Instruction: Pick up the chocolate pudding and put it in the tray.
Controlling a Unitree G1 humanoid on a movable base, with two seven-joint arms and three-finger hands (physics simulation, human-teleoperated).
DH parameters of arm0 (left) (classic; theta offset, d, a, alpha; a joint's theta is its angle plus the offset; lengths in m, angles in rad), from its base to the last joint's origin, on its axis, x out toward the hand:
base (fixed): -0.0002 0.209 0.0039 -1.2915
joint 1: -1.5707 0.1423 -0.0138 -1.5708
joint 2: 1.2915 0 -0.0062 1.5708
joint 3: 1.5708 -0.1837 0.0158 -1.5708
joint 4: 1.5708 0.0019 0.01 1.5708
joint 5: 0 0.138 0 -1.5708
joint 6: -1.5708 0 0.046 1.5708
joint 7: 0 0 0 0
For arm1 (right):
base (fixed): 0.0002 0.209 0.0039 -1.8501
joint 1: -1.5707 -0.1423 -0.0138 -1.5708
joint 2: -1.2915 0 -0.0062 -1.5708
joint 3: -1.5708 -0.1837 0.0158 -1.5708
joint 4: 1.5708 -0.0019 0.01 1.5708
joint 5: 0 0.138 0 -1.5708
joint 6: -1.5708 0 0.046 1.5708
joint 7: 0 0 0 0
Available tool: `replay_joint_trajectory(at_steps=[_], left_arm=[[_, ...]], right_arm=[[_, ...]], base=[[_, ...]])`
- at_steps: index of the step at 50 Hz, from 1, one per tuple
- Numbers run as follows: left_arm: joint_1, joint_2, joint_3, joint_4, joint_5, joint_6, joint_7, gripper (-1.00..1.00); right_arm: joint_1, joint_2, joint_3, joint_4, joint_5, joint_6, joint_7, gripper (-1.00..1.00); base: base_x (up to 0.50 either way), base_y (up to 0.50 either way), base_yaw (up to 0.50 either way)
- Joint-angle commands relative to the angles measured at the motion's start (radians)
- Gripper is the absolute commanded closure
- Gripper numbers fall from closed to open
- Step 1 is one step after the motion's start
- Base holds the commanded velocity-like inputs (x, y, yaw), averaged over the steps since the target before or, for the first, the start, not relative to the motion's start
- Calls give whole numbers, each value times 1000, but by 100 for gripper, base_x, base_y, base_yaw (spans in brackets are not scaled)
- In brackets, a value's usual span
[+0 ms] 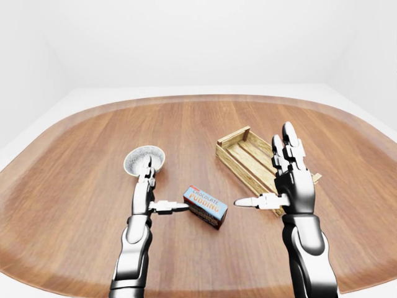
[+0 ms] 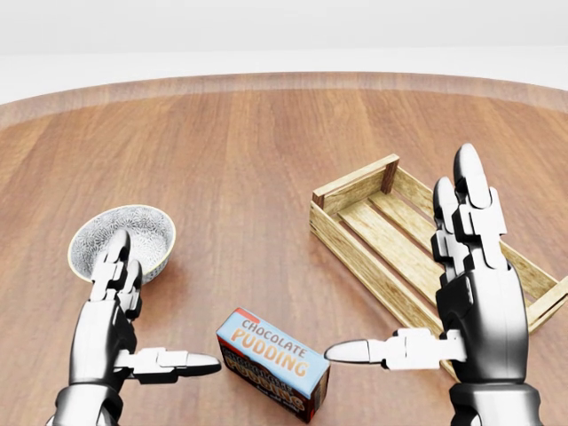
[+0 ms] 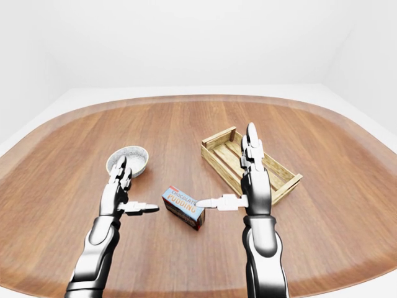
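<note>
The chocolate pudding is a blue and red box lying on the wooden table at the bottom centre of the head view. My left hand stands open to its left, thumb pointing at the box with a small gap. On the box's right, my right hand is open, fingers straight up, and its thumb tip is close to the box's right end. The tray, an empty slatted wooden crate, sits to the right, partly hidden behind my right hand.
A speckled grey bowl stands empty on the left, just above my left hand. The round wooden table stretches wide around everything, with its rim curving along the top and sides. White floor and walls lie beyond.
</note>
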Motion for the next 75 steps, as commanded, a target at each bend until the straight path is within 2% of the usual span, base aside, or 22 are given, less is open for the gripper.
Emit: replay_joint_trajectory(at_steps=[1,6,8,11,15,19,22,23,24,27,33,43,52,55,60,65,69,71,75], left_arm=[[1,7,-4,5,18,4,5,-100],[-1,5,-3,4,24,13,8,-100],[-7,6,-2,23,27,5,8,-100],[1,5,-7,-4,32,26,8,-100],[-4,5,-5,22,35,7,7,-100],[-6,5,-7,16,38,18,6,-100],[-7,5,-6,22,39,14,5,-100],[-8,6,-6,25,40,14,5,-100],[-8,6,-6,26,40,14,5,-100],[-5,6,-6,21,41,16,3,-100],[-6,6,-7,24,45,15,3,-100],[-3,5,-9,16,50,26,4,-100],[-3,5,-8,26,51,18,3,-100],[-3,6,-8,20,52,24,3,-100],[-4,6,-7,30,53,18,3,-100],[-4,6,-9,23,55,26,4,-100],[-9,6,-7,39,55,19,6,-100],[-7,5,-8,28,56,29,7,-100],[-12,6,-7,43,55,21,9,-100]], right_arm=[[-2,0,-1,-4,0,11,-3,-100],[0,0,-1,3,-2,-2,-5,-100],[3,2,3,13,-4,-13,-6,-100],[7,3,9,9,-5,-12,-7,-100],[0,3,20,-9,-11,12,-10,-100],[26,6,60,26,-38,-33,-14,-100],[38,6,79,47,-47,-57,-19,-100],[49,6,92,61,-55,-76,-22,-100],[50,6,93,62,-55,-77,-22,-100],[80,2,126,83,-72,-106,-30,-100],[94,-5,152,95,-83,-106,-36,-100],[108,-11,170,141,-88,-106,-44,-100],[119,-13,190,198,-100,-106,-56,-100],[124,-15,199,219,-105,-106,-63,-100],[126,-18,199,239,-101,-106,-65,-100],[129,-20,200,263,-105,-106,-65,-100],[125,-20,193,273,-102,-106,-61,-100],[128,-19,196,282,-108,-106,-61,-100],[129,-19,196,311,-112,-106,-62,-100]], base=[[0,0,0],[0,0,0],[0,0,0],[0,0,0],[0,0,0],[0,0,0],[0,0,0],[0,0,0],[0,0,0],[0,0,0],[0,0,0],[0,0,0],[0,0,0],[0,0,0],[0,0,0],[0,0,0],[0,0,0],[0,0,0],[0,0,0]])
